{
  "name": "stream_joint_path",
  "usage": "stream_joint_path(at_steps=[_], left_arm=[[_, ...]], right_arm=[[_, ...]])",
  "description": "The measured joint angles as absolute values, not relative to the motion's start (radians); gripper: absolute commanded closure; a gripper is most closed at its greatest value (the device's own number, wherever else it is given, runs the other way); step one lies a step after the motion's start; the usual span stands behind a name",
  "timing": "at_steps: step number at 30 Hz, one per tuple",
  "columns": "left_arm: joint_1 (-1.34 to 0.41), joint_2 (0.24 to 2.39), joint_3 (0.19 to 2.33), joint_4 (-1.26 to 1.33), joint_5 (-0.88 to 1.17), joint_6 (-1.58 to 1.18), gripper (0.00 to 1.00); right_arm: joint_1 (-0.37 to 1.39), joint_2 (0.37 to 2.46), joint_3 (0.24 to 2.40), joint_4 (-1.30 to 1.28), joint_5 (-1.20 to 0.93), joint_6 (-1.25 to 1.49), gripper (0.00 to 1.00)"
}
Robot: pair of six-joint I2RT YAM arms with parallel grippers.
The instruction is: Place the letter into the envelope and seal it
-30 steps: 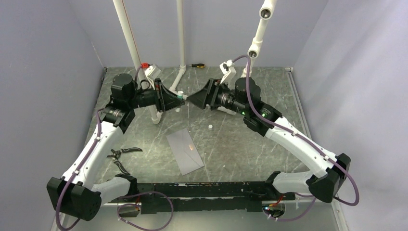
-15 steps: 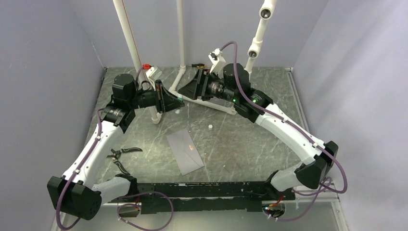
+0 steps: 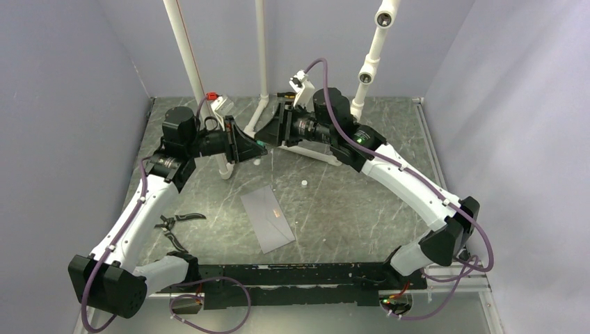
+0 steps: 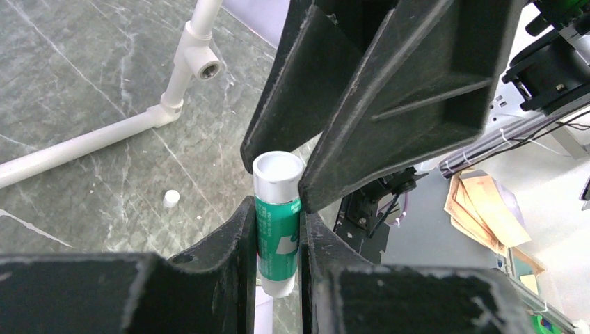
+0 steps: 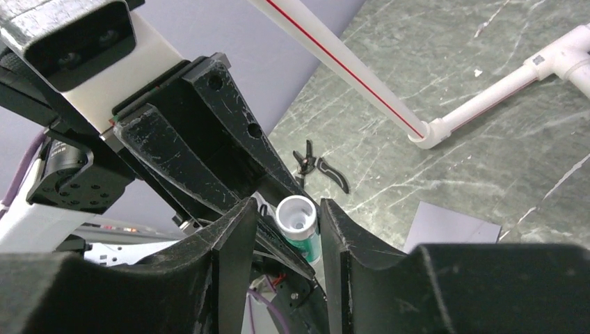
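On the grey marbled surface (image 3: pixel 362 202), near the centre, the envelope (image 3: pixel 266 218) lies flat, well apart from both arms. Above the far part of the surface, left gripper (image 4: pixel 278 209) & right gripper (image 5: pixel 285 205) meet tip to tip. Left jaws are almost closed, clamping a green glue stick (image 4: pixel 278 233) by its body. Right jaws are part open around its white end, w/ a gap on one side. A small white cap (image 3: pixel 304 183) lies to the right of the envelope.

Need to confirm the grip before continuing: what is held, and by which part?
The left gripper clamps the glue stick by its green body. The right gripper flanks its white end; a grip there cannot be told.
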State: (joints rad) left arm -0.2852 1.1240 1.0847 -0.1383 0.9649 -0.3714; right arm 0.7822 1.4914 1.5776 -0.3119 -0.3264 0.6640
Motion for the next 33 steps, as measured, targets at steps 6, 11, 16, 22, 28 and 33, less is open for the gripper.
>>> stream_joint_path(at_steps=[6,11,16,22,28,33], left_arm=[[-0.285,1.123,1.085,-0.122,0.973,-0.405,0.98],[-0.285,1.122,1.085,-0.120,0.985,-0.423,0.98],[-0.284,1.117,1.097,-0.113,1.065,-0.451,0.98],[-0.285,1.093,1.124,-0.041,1.287,-0.485,0.98],[-0.303,1.070,1.186,-0.125,1.446,-0.422,0.97],[-0.297,1.071,1.231,-0.263,1.411,-0.304,0.98]], right_arm=[[0.780,1.497,1.592,-0.342,-0.339,0.637,0.88],[0.779,1.496,1.592,-0.339,-0.359,0.607,0.93],[0.760,1.463,1.548,-0.266,-0.495,0.510,1.00],[0.752,1.413,1.533,-0.189,-0.764,0.339,1.00],[0.764,1.419,1.572,-0.173,-1.029,0.159,1.00],[0.776,1.411,1.574,-0.179,-0.937,0.149,0.32]])
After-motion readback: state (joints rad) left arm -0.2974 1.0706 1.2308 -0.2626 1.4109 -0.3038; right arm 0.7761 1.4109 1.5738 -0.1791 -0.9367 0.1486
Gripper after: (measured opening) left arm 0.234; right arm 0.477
